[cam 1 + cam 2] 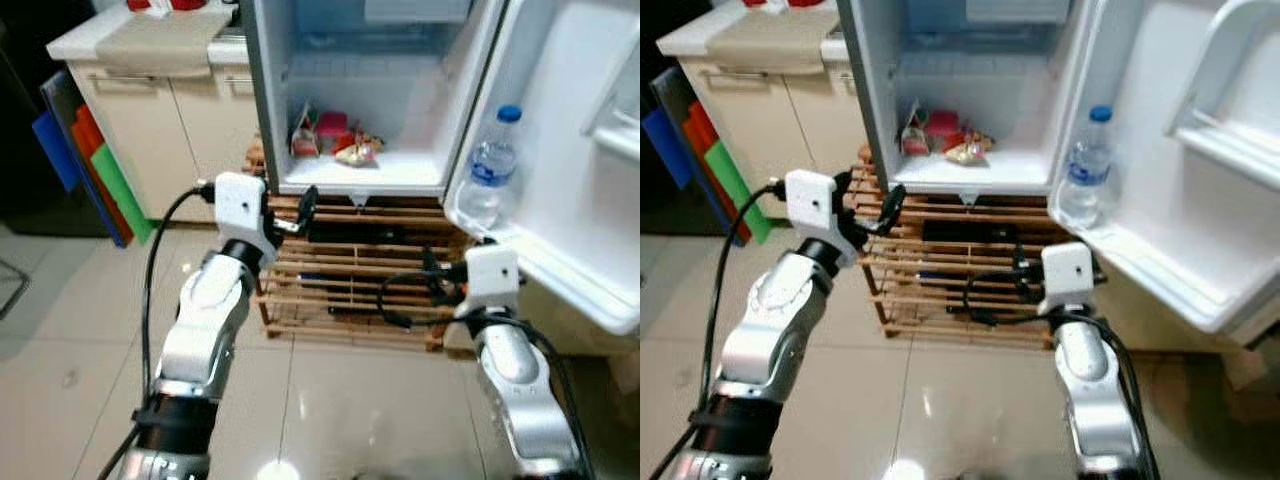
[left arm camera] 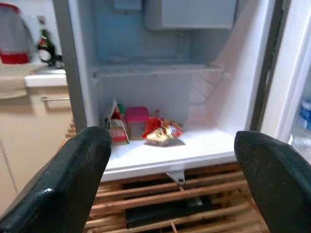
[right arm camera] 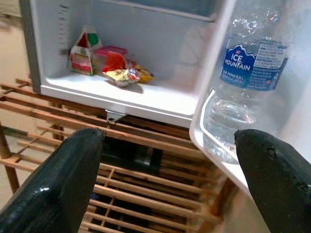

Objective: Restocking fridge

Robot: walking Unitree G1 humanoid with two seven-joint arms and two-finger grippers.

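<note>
A wooden slatted rack (image 1: 350, 290) beside cream cabinets (image 1: 170, 120) and coloured boards (image 1: 95, 165).

You see a white fridge (image 1: 385, 180) interior with a pale blue tint at the 12 o'clock end. On its floor lie a pink box (image 2: 136, 115), a red-and-yellow snack packet (image 2: 163, 132) and a red, white and green carton (image 3: 81, 52). The clear water bottle (image 3: 245, 92) at 3 o'clock carries a blue label with white lettering and a blue cap. The slatted rack (image 1: 350, 285) is light brown wood. Both end effector finger sets are black (image 2: 63, 189) (image 3: 58, 184); the arms are silver. Blue, orange and green boards (image 1: 95, 170) lean against the cream cabinet (image 1: 190, 130).
</note>
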